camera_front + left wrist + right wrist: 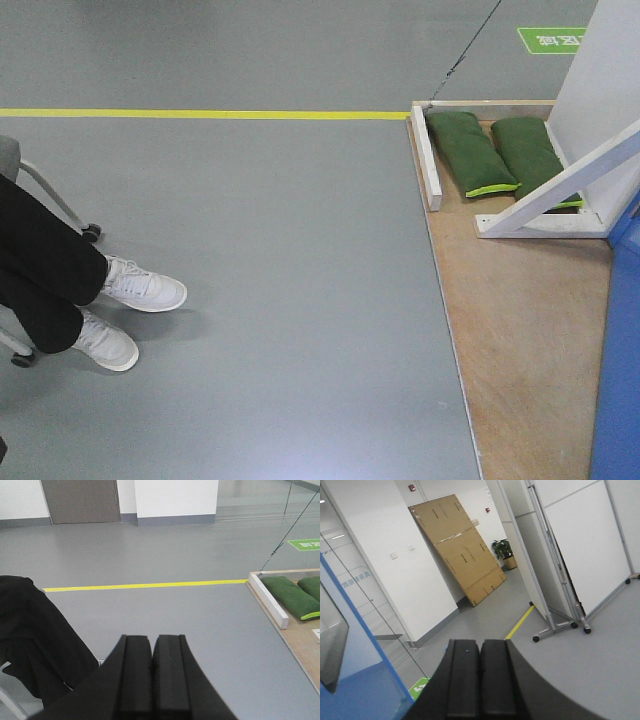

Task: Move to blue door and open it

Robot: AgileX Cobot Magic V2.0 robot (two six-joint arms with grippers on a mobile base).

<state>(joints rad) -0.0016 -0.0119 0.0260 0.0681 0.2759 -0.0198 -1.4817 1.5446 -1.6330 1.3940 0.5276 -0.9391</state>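
Blue along the front view's right edge, the blue door (pixel 618 380) stands just beside the plywood base (pixel 530 340), its handle unseen. The left gripper (pixel 152 677) and right gripper (pixel 480 677) are clenched on nothing. Best to swing the base rightward and square up before reaching.

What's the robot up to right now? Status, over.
Grippers: left gripper shut, right gripper shut, both empty. The blue door at right edge, handle unseen. A seated person left; green sandbags on wooden base.

2 green sandbags (pixel 470 150), 2 white shoes (pixel 145 287), 1 blue door (pixel 618 400).
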